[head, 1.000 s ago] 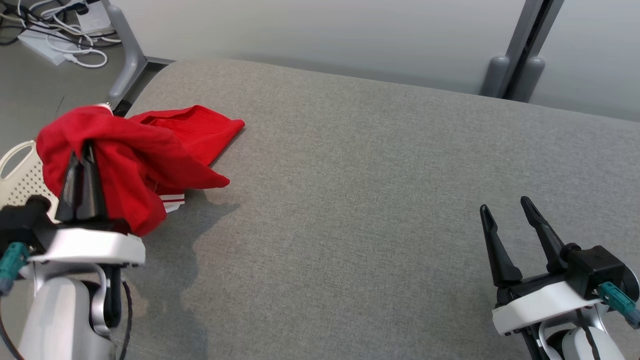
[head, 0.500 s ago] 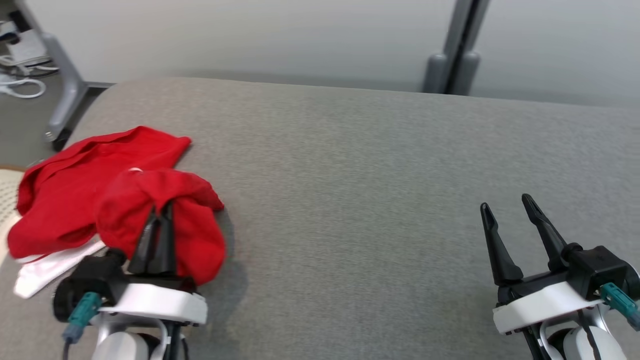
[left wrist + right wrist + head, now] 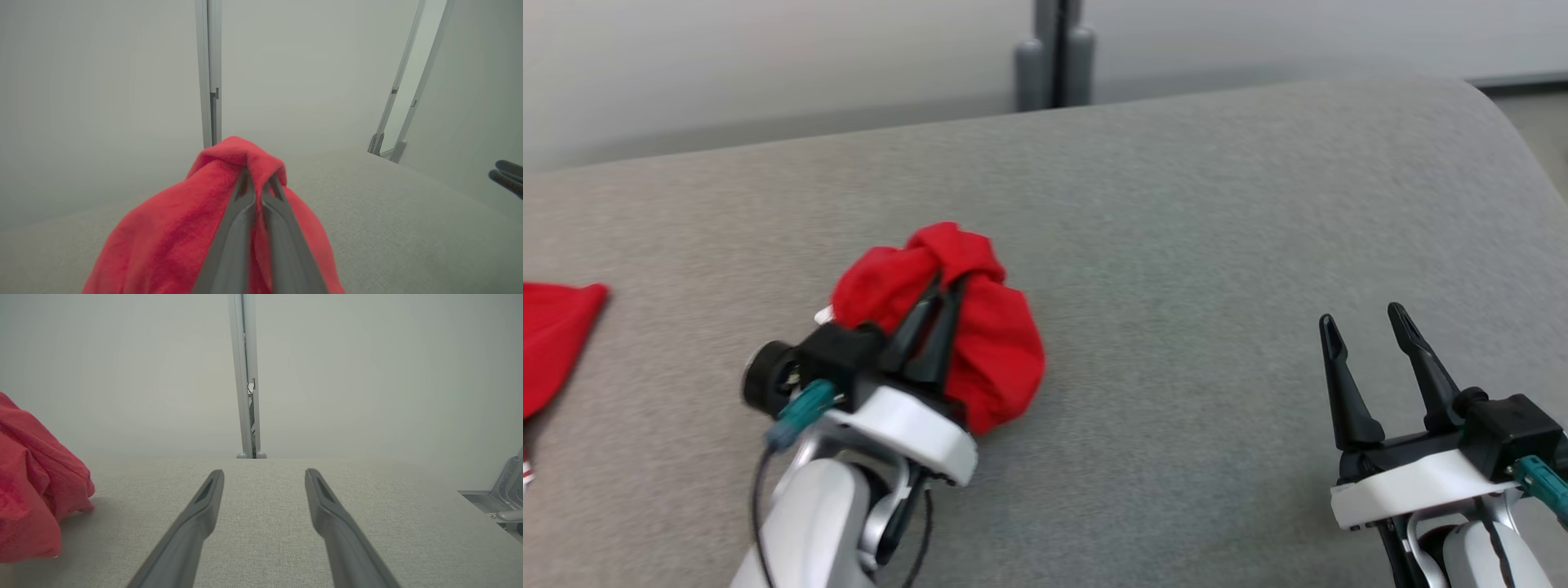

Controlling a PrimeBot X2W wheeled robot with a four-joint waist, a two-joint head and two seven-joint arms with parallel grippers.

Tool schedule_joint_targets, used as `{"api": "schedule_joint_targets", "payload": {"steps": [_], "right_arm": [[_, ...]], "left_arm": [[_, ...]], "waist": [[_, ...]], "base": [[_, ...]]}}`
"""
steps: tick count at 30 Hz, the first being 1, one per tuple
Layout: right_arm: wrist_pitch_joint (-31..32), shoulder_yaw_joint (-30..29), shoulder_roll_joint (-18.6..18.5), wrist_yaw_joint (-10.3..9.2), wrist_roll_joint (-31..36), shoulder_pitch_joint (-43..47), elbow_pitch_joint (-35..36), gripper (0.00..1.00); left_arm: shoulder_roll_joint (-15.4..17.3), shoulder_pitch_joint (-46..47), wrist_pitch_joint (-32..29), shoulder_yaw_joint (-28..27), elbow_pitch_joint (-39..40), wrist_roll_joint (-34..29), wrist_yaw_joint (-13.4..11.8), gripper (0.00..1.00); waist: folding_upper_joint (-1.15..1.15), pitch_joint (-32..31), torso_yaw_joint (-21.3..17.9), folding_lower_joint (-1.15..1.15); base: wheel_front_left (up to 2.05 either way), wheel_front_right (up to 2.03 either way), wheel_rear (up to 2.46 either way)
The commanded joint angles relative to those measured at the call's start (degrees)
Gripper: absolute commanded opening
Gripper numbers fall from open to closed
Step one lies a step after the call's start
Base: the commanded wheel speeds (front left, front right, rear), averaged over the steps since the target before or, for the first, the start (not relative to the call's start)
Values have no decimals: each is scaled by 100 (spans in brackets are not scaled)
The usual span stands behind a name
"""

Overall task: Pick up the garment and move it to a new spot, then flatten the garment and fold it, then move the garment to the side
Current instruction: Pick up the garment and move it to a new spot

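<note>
- Left gripper [image 3: 949, 286]: two dark fingers [image 3: 241, 228] pressed together, pinching a fold near the top of the red garment [image 3: 996, 351], with no gap between them in the left wrist view.
- Likely reason for so high a pinch: to let the rest of the cloth hang as one bunch around the fingers, compact enough to be carried to a new spot.
- Garment bunched into a ball and draped round the closed fingers, on the robot's side of the grey post [image 3: 1054, 57] and a little to its left, over the grey table [image 3: 1217, 204]. Hard to tell whether the lowest fold touches the table or hangs just clear.
- Right gripper [image 3: 1362, 318]: fingers [image 3: 196, 522] spread wide, nothing between them, tips aimed toward the post. Placed on the robot's side of the post and well to its right, well apart from the garment.
- Probable purpose of that pose: held open and out of the carrying arm's way, ready to take a second corner for flattening.
- Further out, far to the left of the post: another red cloth [image 3: 556, 343] lying on the table, well apart from the bunch, with bare table between. Seemingly a separate piece.
- Count: two grippers, four fingers, two red cloths (one held, one lying), one post, one table.
</note>
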State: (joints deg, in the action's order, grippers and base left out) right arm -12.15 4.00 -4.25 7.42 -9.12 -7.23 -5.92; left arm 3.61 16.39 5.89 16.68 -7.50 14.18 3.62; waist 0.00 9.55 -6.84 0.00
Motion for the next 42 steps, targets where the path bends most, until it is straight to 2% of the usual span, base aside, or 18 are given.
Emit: {"api": "schedule_joint_targets", "payload": {"steps": [1,7,13,14,15,16,17,23,31,37,42], "right_arm": [[-83,-28,19,13,-52,-102,-16,100],[-186,-64,92,13,-85,-206,-112,100],[-255,-33,122,12,-125,-292,-179,100],[-265,-32,125,12,-129,-309,-190,100],[-270,-32,129,12,-128,-316,-207,100],[-278,-34,132,12,-124,-318,-223,100],[-278,-34,136,12,-118,-323,-240,100],[-301,-105,136,12,-63,-325,-332,100],[-308,-254,81,12,54,-161,-377,100],[-255,-338,35,12,106,-62,-364,100],[-176,-380,5,12,138,-40,-328,100]], "left_arm": [[15,232,-150,177,-182,47,93,0],[-28,545,-524,723,-925,219,237,0],[-41,711,-552,1064,-1424,420,333,0],[-43,729,-550,1101,-1488,486,335,8],[-43,749,-554,1138,-1542,564,347,44],[-46,784,-528,1175,-1576,598,362,97],[-48,815,-508,1228,-1602,611,373,100],[52,800,-125,1343,-1484,574,354,100],[244,550,422,803,-1076,755,-82,100],[470,294,614,265,-929,972,-432,100],[694,-7,721,-106,-799,1126,-605,100]], "waist": [[0,389,-548,0],[0,677,-851,0],[0,815,-940,0],[0,832,-944,0],[0,846,-943,0],[0,854,-936,0],[0,857,-923,0],[0,694,-662,0],[0,354,-40,0],[0,203,385,0],[0,110,625,0]], "base": [[0,0,0],[0,0,0],[0,0,0],[0,0,0],[0,0,0],[0,0,0],[0,0,0],[0,0,0],[0,0,0],[0,0,0],[0,0,0]]}}
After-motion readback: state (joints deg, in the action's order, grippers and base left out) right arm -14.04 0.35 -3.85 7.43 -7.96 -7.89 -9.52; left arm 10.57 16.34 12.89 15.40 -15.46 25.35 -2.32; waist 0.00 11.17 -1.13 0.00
